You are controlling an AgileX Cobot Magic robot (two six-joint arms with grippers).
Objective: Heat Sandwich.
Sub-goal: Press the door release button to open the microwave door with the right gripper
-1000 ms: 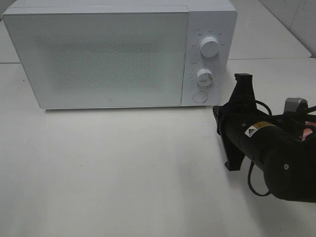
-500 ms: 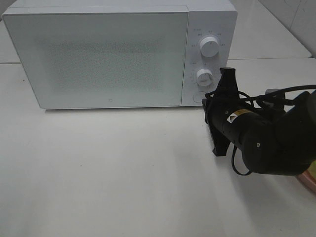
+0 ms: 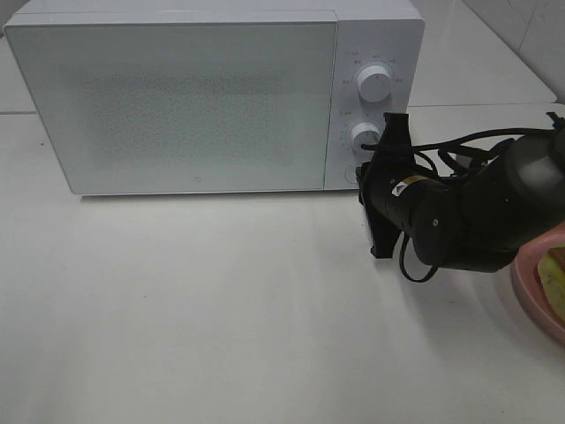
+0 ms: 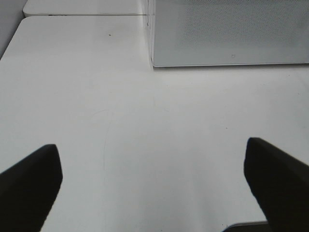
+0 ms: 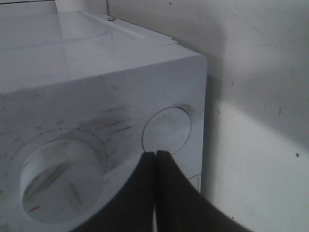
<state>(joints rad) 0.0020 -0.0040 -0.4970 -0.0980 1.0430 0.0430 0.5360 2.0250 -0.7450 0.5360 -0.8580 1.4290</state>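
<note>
Sandwich point(image 3: 553, 269) lay on its pink plate point(image 3: 528, 291) at the table's right edge while the right gripper point(image 5: 155, 154), jaws closed together, pointed at the microwave's point(image 3: 177, 97) round door button point(image 5: 166, 129), best pressed squarely at centre; the left gripper point(image 4: 149, 147) hung open.

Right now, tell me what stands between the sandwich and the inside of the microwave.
The shut microwave door blocks the way. The sandwich sits on its pink plate at the far right. The right gripper, jaws closed, is at the round button below the dials.
</note>
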